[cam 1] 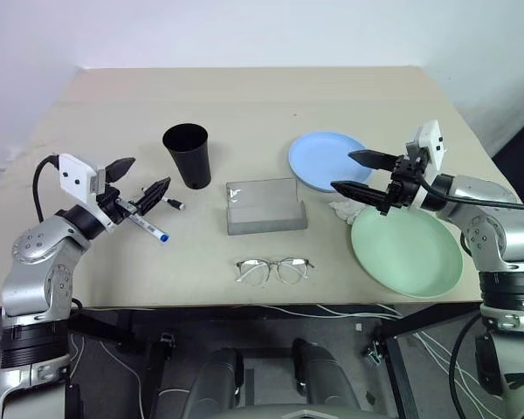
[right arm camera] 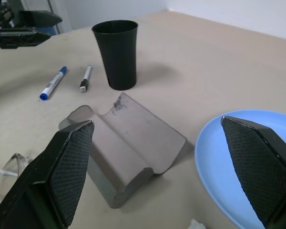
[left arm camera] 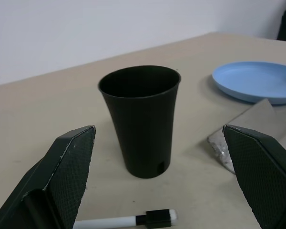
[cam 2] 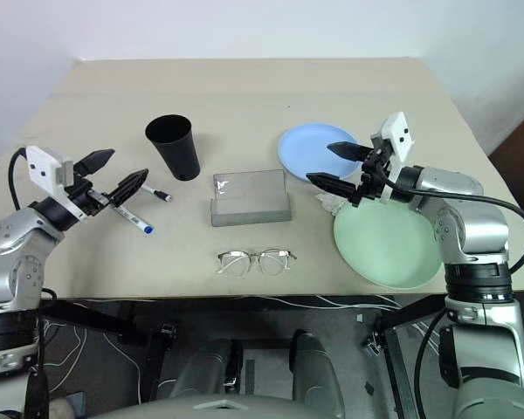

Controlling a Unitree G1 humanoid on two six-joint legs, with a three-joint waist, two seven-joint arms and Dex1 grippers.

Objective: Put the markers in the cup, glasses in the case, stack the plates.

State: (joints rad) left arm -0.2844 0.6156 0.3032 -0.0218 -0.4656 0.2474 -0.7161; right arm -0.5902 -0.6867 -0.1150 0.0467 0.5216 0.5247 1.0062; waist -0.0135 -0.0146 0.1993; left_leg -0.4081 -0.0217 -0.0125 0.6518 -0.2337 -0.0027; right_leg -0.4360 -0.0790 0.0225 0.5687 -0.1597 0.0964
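Your left gripper (cam 1: 140,179), spread and empty | markers (cam 1: 153,229) just beneath it, nearer than your spread right gripper (cam 1: 362,173) | cup (cam 1: 187,154) beyond

Matt black plastic cup (left arm camera: 140,119), frosted case (cam 1: 264,205)

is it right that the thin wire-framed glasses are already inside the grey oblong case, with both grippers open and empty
Not quite. The thin wire-framed glasses lie on the table in front of the grey oblong case, as the left eye view shows. The left gripper and right gripper are indeed open and empty.
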